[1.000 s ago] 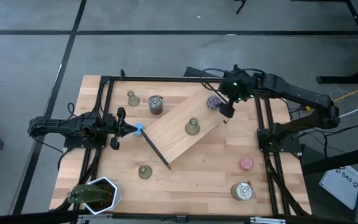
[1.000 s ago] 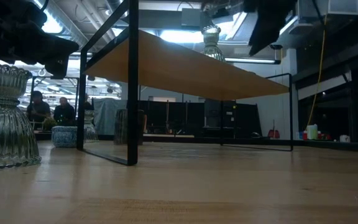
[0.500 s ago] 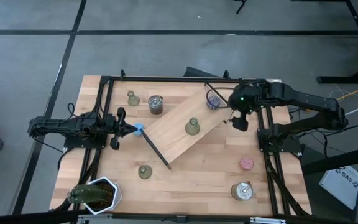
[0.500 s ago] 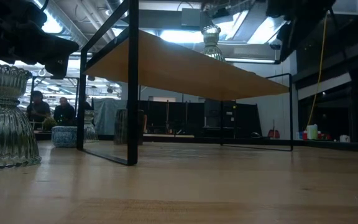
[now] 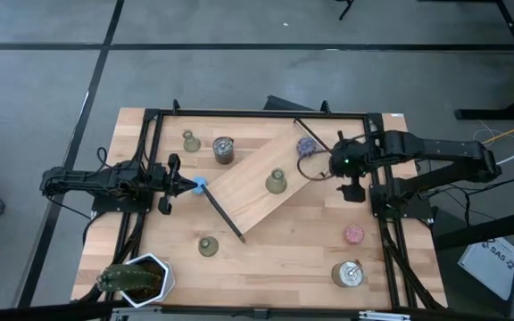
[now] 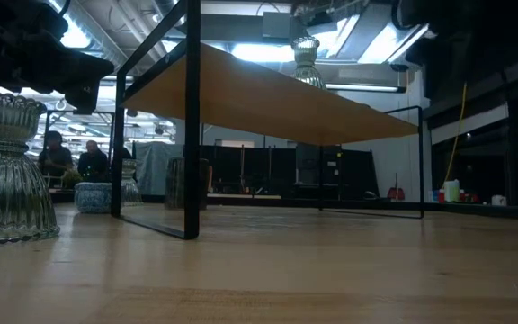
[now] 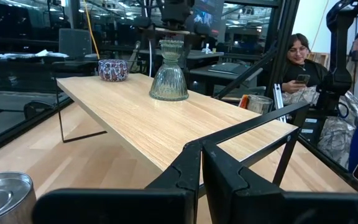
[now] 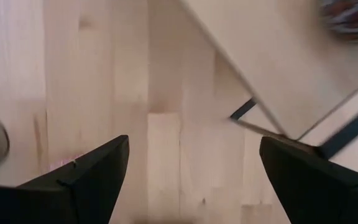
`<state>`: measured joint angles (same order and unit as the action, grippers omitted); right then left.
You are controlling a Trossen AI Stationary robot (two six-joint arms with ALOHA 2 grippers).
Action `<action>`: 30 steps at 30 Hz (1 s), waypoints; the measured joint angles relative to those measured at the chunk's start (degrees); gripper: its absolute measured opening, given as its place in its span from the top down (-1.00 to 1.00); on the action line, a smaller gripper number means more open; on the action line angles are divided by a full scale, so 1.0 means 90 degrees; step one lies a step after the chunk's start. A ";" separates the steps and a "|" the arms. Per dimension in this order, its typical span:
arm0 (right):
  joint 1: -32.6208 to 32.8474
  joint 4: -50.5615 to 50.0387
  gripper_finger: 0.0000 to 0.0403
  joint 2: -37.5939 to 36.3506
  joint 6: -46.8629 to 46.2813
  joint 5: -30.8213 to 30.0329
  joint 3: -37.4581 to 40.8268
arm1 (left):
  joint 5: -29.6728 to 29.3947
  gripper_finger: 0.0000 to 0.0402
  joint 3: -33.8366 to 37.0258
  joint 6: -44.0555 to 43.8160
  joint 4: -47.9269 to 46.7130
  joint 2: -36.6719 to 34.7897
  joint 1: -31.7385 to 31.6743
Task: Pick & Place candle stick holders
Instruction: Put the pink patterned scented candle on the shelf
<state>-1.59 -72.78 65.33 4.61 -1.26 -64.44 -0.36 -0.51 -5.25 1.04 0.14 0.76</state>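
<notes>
Three olive-green candle stick holders stand upright on their wide bases. One (image 5: 277, 182) is on the raised wooden board (image 5: 257, 192) and also shows in the left wrist view (image 7: 169, 73). One (image 5: 190, 141) is on the table at the far left, and one (image 5: 207, 245) is nearer the front. My right gripper (image 5: 351, 188) is open and empty over bare table, just off the board's right end; its wrist view (image 8: 191, 174) looks down on the table. My left gripper (image 5: 175, 184) is shut at the table's left and points at the board (image 7: 202, 171).
A glittery purple puck (image 5: 306, 145) lies on the board's far right end, and a pink puck (image 5: 353, 234) lies on the table at the right. One silver tin (image 5: 224, 150) stands far left and another (image 5: 349, 273) near right. A potted plant (image 5: 136, 278) is at the near left. A black frame (image 5: 154, 114) rims the table.
My right gripper has moved from above the purple puck on the board toward the table's right and near edges. It now hangs over bare table beside the board. The puck and the holders have stayed where they were.
</notes>
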 joint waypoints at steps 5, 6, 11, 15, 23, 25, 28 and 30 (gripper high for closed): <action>0.0378 -0.0330 -0.81 0.0165 0.0259 0.0000 0.0005 | 0.0000 0.95 0.0002 0.0001 0.0000 0.0000 0.0001; 0.0465 -0.0370 -0.81 0.0185 0.0264 0.0000 0.0005 | 0.0000 0.95 0.0002 0.0000 0.0000 0.0000 0.0000; 0.0939 -0.0395 -0.81 0.0215 0.0271 0.0160 0.0005 | 0.0000 0.94 0.0000 0.0000 0.0000 0.0000 0.0000; 0.1276 -0.0400 -0.80 0.0283 0.0242 0.0386 0.0005 | 0.0000 0.95 0.0000 0.0001 0.0000 0.0000 0.0001; 0.1910 -0.0487 -0.80 0.0570 -0.0084 0.0571 0.0005 | 0.0000 0.94 0.0001 0.0000 0.0000 0.0000 0.0001; 0.2066 -0.0485 -0.80 0.0642 -0.0084 0.0571 0.0005 | 0.0000 0.95 0.0002 0.0001 0.0000 0.0000 0.0001; 0.2307 -0.0474 -0.80 0.0693 -0.0054 0.0570 0.0005 | 0.0000 0.94 0.0000 -0.0001 0.0000 0.0000 -0.0001; 0.2457 -0.0464 -0.80 0.0740 0.0075 0.0566 0.0005 | 0.0000 0.94 0.0000 0.0001 0.0000 0.0000 0.0000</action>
<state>20.52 -76.96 71.99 5.28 3.84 -64.40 -0.36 -0.51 -5.24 1.04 0.14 0.77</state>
